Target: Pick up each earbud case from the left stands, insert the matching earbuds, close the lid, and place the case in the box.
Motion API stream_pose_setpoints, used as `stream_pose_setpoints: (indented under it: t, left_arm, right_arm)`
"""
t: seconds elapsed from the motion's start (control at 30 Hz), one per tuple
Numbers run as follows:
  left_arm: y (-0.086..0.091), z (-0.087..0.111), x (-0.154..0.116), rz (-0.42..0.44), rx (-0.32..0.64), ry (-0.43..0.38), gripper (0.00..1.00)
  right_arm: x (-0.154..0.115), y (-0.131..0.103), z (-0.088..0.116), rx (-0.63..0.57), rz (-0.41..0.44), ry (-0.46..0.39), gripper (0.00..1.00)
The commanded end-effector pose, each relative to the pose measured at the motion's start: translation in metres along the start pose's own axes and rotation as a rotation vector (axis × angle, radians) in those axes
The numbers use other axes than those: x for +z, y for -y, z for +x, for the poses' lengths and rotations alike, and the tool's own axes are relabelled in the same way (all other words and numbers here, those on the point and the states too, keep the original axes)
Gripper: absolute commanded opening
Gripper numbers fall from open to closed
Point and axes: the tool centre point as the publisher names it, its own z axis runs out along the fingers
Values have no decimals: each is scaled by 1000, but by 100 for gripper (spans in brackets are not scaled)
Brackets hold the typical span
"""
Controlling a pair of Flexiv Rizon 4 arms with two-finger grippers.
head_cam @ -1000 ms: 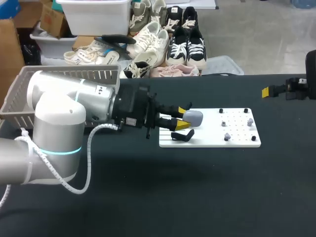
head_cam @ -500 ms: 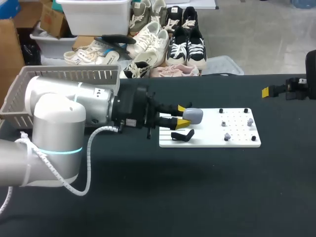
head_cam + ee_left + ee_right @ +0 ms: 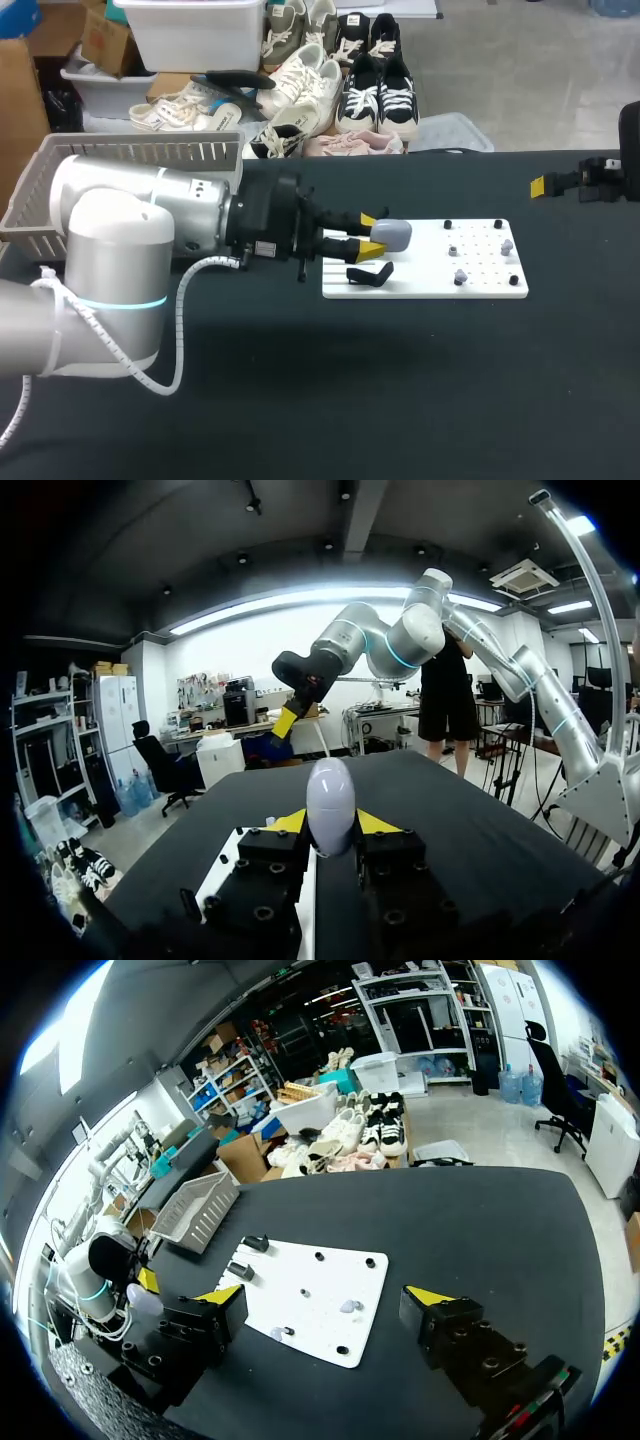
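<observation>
- Head view: the left arm comes in from the left side and lies low over the black table (image 3: pixel 300 400), with the left gripper (image 3: pixel 368 236) at the left end of the white peg board (image 3: pixel 425 262).
- The pale grey-blue earbud case (image 3: pixel 392 235) is pinched between the two yellow tips, one on each side. Its rounded end sticks out ahead of them, over the board.
- Just beside the case, on the near side, an empty black stand (image 3: pixel 368 274) sits on the board's left end. The case does not touch it.
- Two small grey earbuds (image 3: pixel 507 246) (image 3: pixel 460 276) rest towards the board's right end, well apart from the case.
- Left wrist view: the left gripper (image 3: pixel 330 823) grips the egg-shaped case (image 3: pixel 330 802) from both sides. The case stands upright between the fingers, most of it rising past the yellow pads (image 3: pixel 375 823).
- Right wrist view: the right gripper (image 3: pixel 328 1297) has its fingers spread wide with nothing between them. It hangs above the table, with the board (image 3: pixel 310 1290) ahead of it.
- There the case (image 3: pixel 142 1298) shows beside the board's far end, at the tip of the left arm.
- In the head view the right gripper (image 3: pixel 545 185) sits past the board's right end, well apart from it.
- A slatted grey basket (image 3: pixel 140 150) stands behind the left arm.
</observation>
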Motion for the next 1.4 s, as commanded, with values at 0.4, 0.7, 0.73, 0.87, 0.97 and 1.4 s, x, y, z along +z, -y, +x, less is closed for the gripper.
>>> stream_pose_setpoints:
  t: [0.4,0.7,0.73,0.87,0.97,1.4]
  left_arm:
    - [6,19,22,9,-24,95,0]
    - [5,25,31,54,-20,93,0]
    - [4,26,32,57,-23,93,0]
    - [2,28,33,60,-27,93,0]
    - [1,31,34,60,-31,90,0]
    - [0,35,30,47,-30,85,0]
  right_arm:
    - [0,1,0,-1,-2,0,100]
    - [-4,-10,9,-48,-4,0,100]
    - [-7,-16,10,-68,-8,4,100]
    - [-12,-35,15,-131,-25,9,100]
    - [-15,-50,22,-172,-45,3,100]
    - [-12,-101,55,-261,-131,-62,100]
